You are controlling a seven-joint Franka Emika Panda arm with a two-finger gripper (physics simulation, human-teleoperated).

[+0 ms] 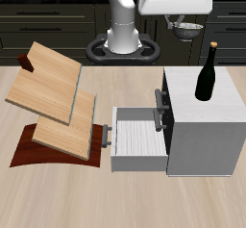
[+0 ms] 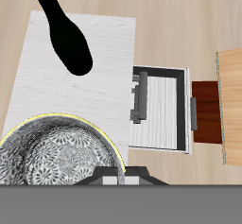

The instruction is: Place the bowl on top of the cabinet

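Note:
My gripper (image 1: 185, 24) is shut on the bowl (image 1: 186, 28) and holds it high in the air behind the cabinet (image 1: 204, 126). In the wrist view the bowl (image 2: 59, 152) shows close up, dark grey with a black-and-white speckled inside and a yellow rim, held at its rim, with the cabinet's light flat top (image 2: 66, 86) below it. The cabinet is white-grey with dark handles, and its drawer (image 1: 135, 139) is pulled out. The open drawer also shows in the wrist view (image 2: 159, 110).
A black bottle (image 1: 207, 76) stands on the cabinet top, toward its back; it also shows in the wrist view (image 2: 68, 37). Tilted wooden boards (image 1: 53, 97) on a dark base stand beside the open drawer.

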